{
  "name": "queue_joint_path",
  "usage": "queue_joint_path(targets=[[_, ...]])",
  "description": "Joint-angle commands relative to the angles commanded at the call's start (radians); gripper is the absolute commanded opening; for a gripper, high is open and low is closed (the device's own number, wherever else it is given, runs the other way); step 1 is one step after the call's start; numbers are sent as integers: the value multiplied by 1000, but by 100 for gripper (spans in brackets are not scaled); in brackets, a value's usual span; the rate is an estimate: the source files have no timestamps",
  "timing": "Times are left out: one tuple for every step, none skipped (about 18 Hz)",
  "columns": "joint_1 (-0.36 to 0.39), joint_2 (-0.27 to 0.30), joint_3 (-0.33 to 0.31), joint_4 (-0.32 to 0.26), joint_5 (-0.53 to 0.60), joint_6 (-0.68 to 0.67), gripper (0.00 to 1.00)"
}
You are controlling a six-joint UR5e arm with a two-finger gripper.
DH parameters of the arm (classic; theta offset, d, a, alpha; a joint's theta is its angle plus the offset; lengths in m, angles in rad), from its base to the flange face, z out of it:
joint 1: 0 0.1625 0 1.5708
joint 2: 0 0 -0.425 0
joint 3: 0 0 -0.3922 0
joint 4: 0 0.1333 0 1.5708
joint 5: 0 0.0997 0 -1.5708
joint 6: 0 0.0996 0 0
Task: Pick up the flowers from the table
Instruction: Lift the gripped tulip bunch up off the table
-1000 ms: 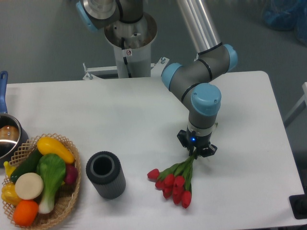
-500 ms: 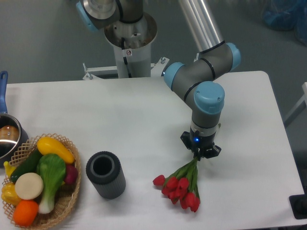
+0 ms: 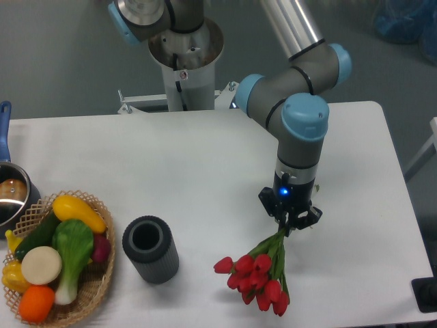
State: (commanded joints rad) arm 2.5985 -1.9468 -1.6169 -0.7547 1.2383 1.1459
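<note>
The flowers (image 3: 256, 277), a bunch of red tulip buds on green stems, hang toward the front of the white table (image 3: 191, 164), right of centre. Their stem ends run up into my gripper (image 3: 289, 226), which is shut on them. The buds point down and to the left, and the bunch looks lifted off the tabletop. The arm's wrist with its blue cap (image 3: 304, 117) stands straight above the gripper, which points downward. The fingertips themselves are mostly hidden by the stems and the black gripper body.
A dark grey ribbed cylinder (image 3: 150, 249), open at the top, stands left of the flowers. A wicker basket (image 3: 97, 280) of toy vegetables sits at the front left. A pot (image 3: 10, 195) with a blue handle is at the left edge. The robot base (image 3: 184, 61) is behind the table.
The gripper has risen and shifted a little right with the flower stems in it. The bunch has come up off the table and now hangs more steeply below the gripper.
</note>
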Motion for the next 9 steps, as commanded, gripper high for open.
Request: queue_joint_path(targets=[[2,6,9,0,-38,-2,19],[5,11,11,-2,-68,-2,19],[14,14,12,0,-112,-2,19],[21,25,17,0,-141,-5,19],[37,50,20,0,-186,-41,19],[50,57,20,0,-212,-60,19],[61,57,26,0,-241,-66,19],[67,57,37,0,-269,-66,19],[74,57,48,0,-289,-66,19]])
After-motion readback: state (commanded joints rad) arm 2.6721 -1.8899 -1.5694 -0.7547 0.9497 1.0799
